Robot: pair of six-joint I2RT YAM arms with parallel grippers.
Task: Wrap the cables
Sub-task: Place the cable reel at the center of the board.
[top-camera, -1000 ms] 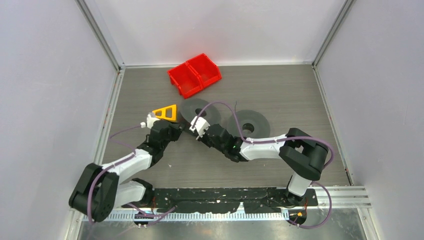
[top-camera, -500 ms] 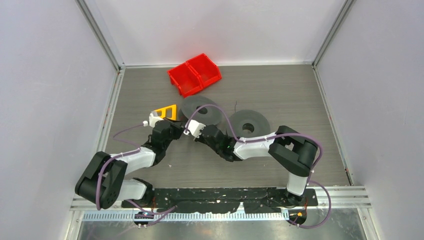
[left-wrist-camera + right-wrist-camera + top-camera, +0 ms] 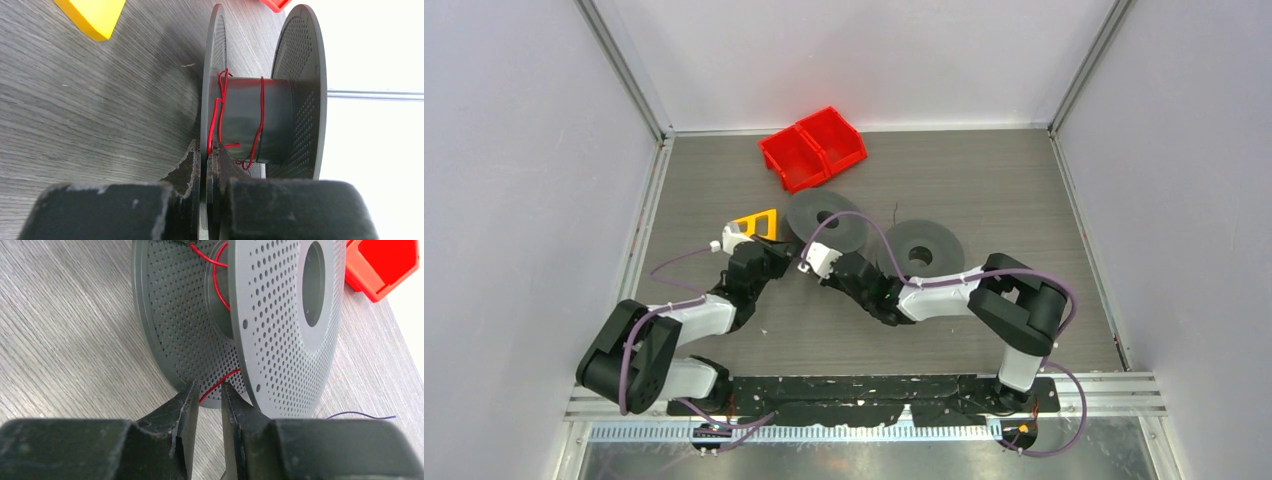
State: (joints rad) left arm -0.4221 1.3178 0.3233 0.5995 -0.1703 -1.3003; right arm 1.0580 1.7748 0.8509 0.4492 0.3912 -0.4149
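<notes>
While the left gripper (image 3: 205,150) sits with its black jaws pressed together on the rim of a dark grey perforated plastic spool (image 3: 302,95), the right gripper (image 3: 210,390) faces the same spool from another side with its jaws a little apart.

Seen from the left wrist, the pinched rim belongs to the flange nearer the grey wood-grain tabletop (image 3: 984,180). The thin red wire (image 3: 261,107) lies in a few loose, uneven turns around the spool's hub. One strand drops close beside the closed fingertips, and I cannot tell whether it is caught in the pinch too.

Seen from the right wrist, a length of the red wire comes out from between the two flanges at their edge. It runs into the narrow gap between the right fingers (image 3: 187,400). The gap is wider than the wire, so nothing looks clamped there.

From above, this spool lies left of centre on the table, with both grippers meeting at its near edge. A second dark grey spool (image 3: 921,250) lies just to its right. An orange triangular plastic piece (image 3: 756,225) lies just left of the first spool, beside the left wrist. Two joined red plastic bins (image 3: 812,150) sit farther back, near the rear wall. A thin dark thread (image 3: 360,415) lies loose on the table beyond the spool in the right wrist view.
</notes>
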